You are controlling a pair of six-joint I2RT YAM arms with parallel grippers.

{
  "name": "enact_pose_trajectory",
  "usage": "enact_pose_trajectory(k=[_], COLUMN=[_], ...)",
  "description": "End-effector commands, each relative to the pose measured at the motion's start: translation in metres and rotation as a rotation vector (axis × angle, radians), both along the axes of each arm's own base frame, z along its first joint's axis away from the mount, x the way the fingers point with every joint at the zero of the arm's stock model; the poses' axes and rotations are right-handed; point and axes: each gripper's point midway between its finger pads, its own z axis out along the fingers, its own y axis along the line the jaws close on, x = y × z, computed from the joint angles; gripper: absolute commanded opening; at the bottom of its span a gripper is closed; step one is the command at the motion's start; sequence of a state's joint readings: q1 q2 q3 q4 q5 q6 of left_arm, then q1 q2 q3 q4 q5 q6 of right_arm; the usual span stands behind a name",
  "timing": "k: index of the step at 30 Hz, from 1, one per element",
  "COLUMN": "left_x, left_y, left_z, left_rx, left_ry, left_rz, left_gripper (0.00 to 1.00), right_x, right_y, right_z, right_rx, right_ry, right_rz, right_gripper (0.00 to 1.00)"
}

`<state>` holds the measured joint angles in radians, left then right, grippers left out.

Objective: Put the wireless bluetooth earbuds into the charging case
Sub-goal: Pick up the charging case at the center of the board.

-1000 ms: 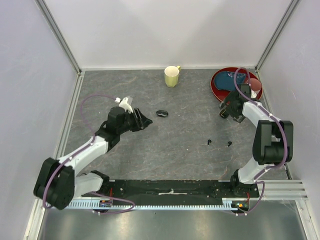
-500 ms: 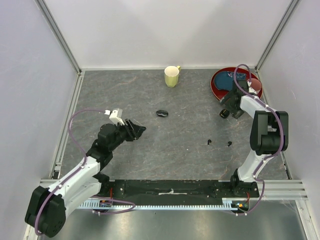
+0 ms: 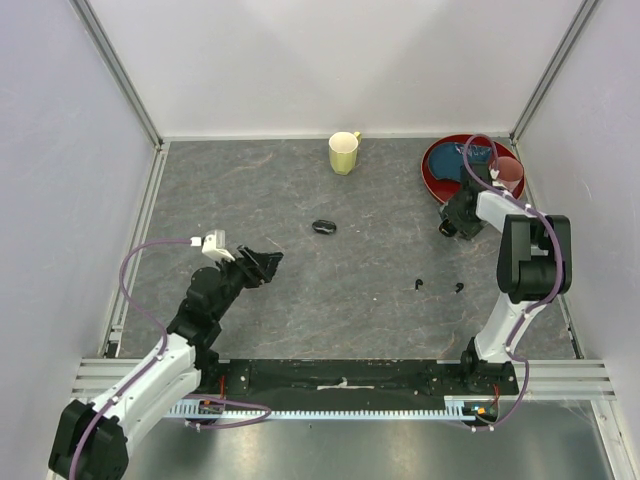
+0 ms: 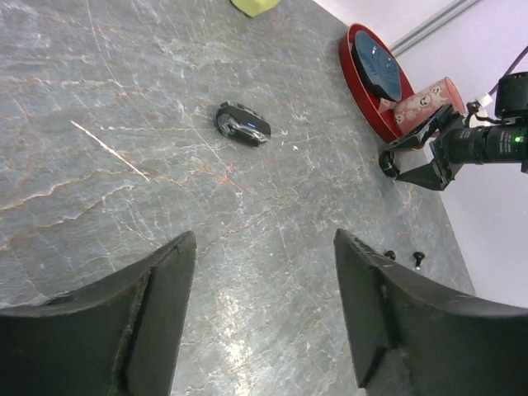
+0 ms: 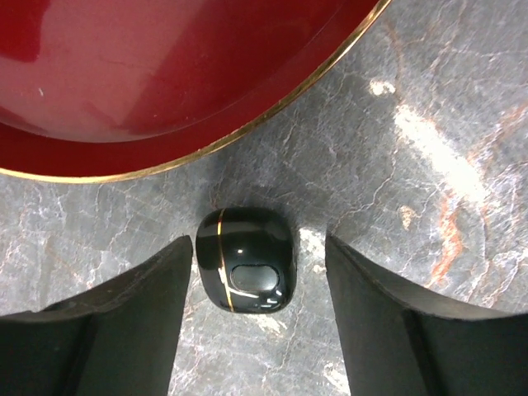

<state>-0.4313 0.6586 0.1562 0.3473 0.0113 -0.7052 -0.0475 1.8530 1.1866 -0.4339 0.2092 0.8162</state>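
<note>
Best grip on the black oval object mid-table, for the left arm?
I'd pinch the black oval object across its short axis, coming straight down. It lies flat and low, long axis roughly left-right in the top view, nothing touching it. The left gripper is open.

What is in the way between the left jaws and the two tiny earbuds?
Nothing visible is. In the left wrist view only bare table lies between the left gripper, its jaws open, and the two earbuds, which lie close together off to its right.
</note>
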Motion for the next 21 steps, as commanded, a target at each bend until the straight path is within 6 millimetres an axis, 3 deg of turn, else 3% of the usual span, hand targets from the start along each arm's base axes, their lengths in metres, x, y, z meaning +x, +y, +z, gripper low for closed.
enact_pose_trajectory(k=[1,9,13,16,21], left_x=[0.006,0.006,0.007,0.008,0.004], left_y=[0.010,0.005,0.002,0.000,-0.008], left_z=[0.013,0.016,0.016,0.014,0.014], left_rx=[-0.094,-0.089,-0.082,-0.070,-0.062], left_ry=[-0.016,-0.004,0.011,0.045,0.062], left_rz=[0.091,0.061,0.049,0.044,-0.008], left_gripper=[0.84,0.88,0.89,0.95,1.00], right_x=[0.013,0.012,0.009,0.006,0.004], right_y=[0.001,0.003,0.004,0.010,0.035], right_z=[0.007,0.002,0.002,0.003,0.014], right_rx=[-0.025,-0.037,-0.034,-0.006,0.107], right_ry=[-0.020,-0.012,-0.019,-0.033,-0.097], right_rz=[0.006,0.013,0.020,0.042,0.108], right_gripper=[0.71,0.60,0.42,0.28,0.07])
